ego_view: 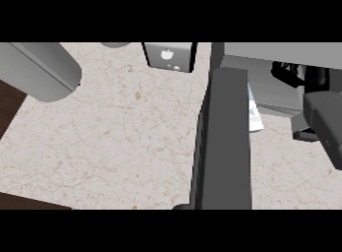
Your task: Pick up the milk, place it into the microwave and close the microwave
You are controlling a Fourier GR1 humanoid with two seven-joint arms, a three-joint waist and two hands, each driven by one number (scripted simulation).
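The microwave (290, 56) stands at the upper right with its dark grey door (222, 138) swung open toward me, edge-on down the middle of the view. A white carton with bluish print, the milk (255, 117), shows as a narrow strip just behind the door, at the mouth of the microwave; most of it is hidden. My right forearm (335, 130) comes in from the right, and its black hand (288, 74) is inside the microwave's opening, beyond the milk. Whether it touches the milk is hidden. A light grey cylinder stands large at the upper left.
A grey box with an apple picture (170, 56) stands at the counter's far edge, left of the microwave. The pale marble counter (108, 142) spreads left of the door. Dark wood floor (0, 108) shows past the counter's left edge.
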